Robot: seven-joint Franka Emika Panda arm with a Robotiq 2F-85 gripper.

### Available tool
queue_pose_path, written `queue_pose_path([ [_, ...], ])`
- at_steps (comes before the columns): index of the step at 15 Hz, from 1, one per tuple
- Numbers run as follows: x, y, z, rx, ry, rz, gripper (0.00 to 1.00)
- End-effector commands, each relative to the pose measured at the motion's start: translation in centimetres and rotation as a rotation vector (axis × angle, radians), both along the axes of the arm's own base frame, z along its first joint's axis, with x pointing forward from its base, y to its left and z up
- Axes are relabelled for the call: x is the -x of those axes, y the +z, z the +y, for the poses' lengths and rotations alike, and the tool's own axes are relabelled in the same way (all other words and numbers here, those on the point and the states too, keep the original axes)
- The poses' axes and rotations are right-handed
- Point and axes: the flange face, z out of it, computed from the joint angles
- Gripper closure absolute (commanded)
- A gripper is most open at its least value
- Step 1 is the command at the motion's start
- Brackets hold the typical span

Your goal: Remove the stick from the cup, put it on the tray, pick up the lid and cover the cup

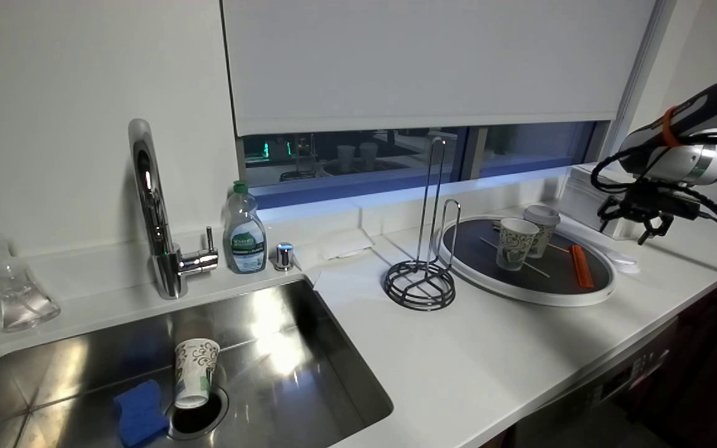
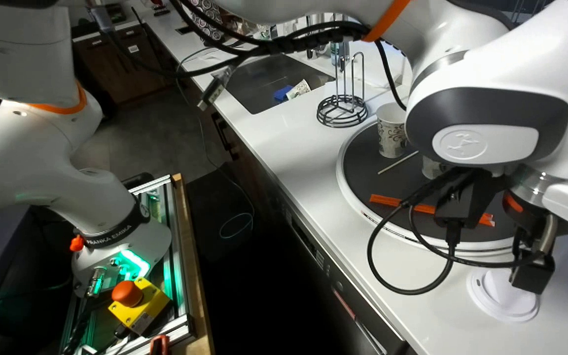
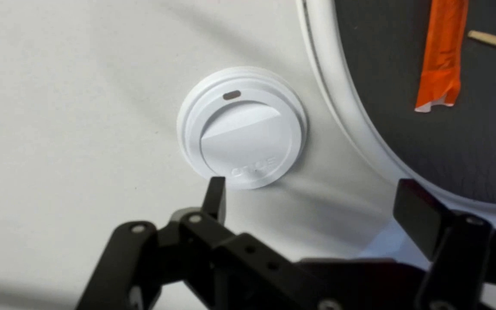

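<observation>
An open patterned paper cup [image 1: 516, 246] stands upright on the round tray [image 1: 477, 274], and it shows in both exterior views [image 2: 391, 130]. A thin stick [image 2: 397, 163] lies on the tray beside the cup. A white lid [image 3: 243, 129] lies on the counter just outside the tray rim, with its sip hole up; it also shows in an exterior view [image 2: 498, 298]. My gripper [image 3: 312, 181] is open and empty above the counter, and one fingertip overlaps the lid's near edge in the wrist view. In an exterior view the gripper [image 1: 623, 233] hangs above the counter beyond the tray.
A second cup with a lid [image 1: 542, 227] stands behind the open cup. An orange packet [image 1: 581, 266] and another stick [image 3: 495, 41] lie on the tray. A black wire stand [image 1: 421, 292] is near the tray. The sink holds a cup [image 1: 195, 373] and blue sponge [image 1: 140, 414].
</observation>
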Motion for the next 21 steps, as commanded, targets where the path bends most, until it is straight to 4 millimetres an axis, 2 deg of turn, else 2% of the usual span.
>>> queue_pose_path([
  [1,-0.6,-1.1,-1.3,-0.014,0.033,0.031,0.0],
  [12,-0.9,-4.8,-2.2,-0.016,0.081,0.131,0.0],
  [21,-0.5,-6.1,-3.2,-0.001,0.089,0.168,0.0],
])
